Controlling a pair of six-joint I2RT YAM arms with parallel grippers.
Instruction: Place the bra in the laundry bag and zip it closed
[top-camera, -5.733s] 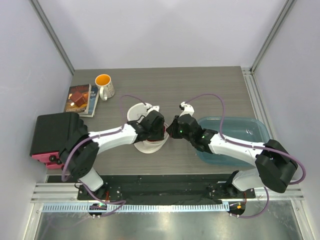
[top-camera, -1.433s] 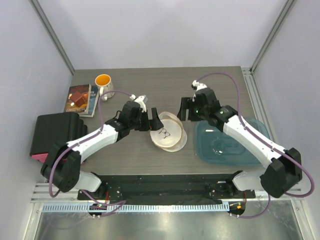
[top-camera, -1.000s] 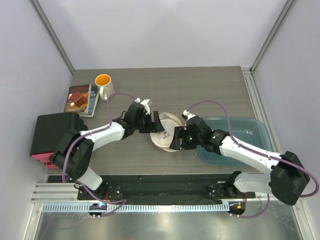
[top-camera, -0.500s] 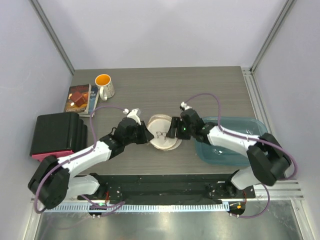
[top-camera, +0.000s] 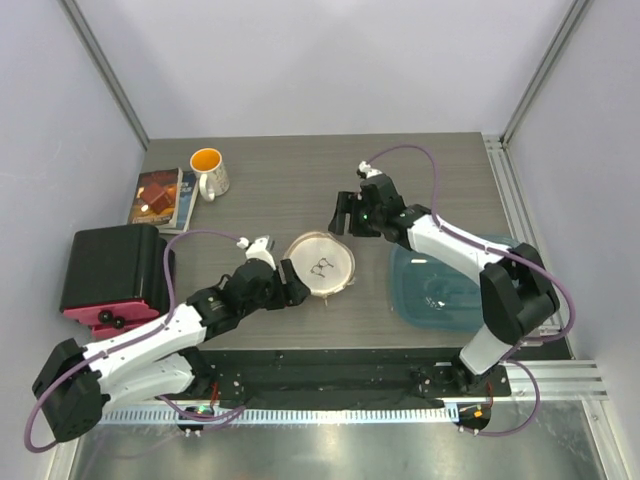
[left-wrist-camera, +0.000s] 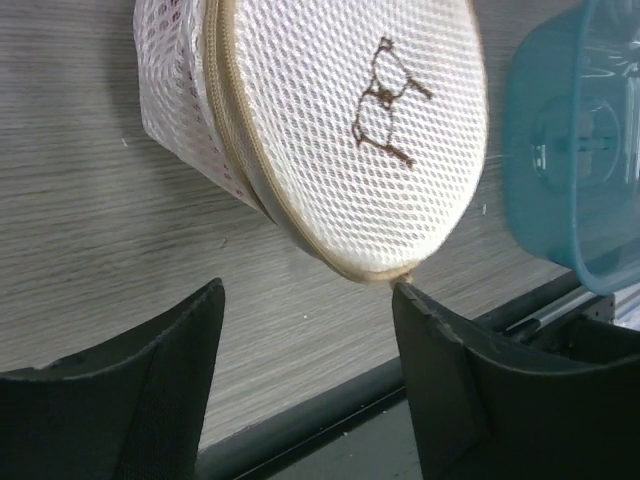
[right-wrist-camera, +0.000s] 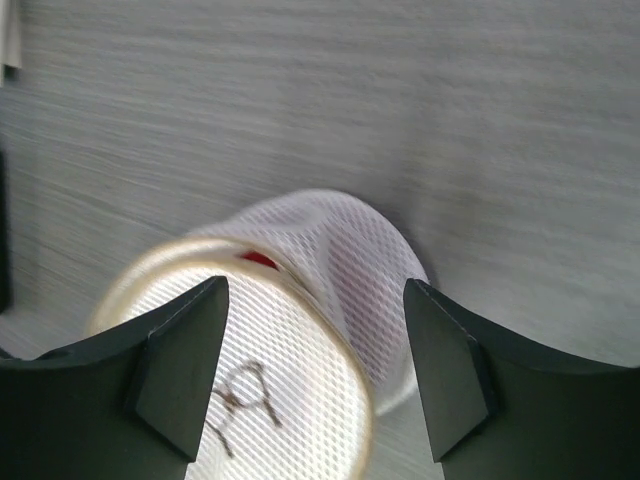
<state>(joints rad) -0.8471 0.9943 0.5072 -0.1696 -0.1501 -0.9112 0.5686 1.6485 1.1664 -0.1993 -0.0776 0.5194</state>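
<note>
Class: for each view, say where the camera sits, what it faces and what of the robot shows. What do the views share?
Top external: above and behind the arms, looking down at the table; both arms, left gripper and right gripper show.
Left wrist: on the left arm, facing the laundry bag and teal tub; own fingers show.
Right wrist: on the right arm, facing down at the laundry bag; own fingers show.
Shared: all three show the laundry bag.
</note>
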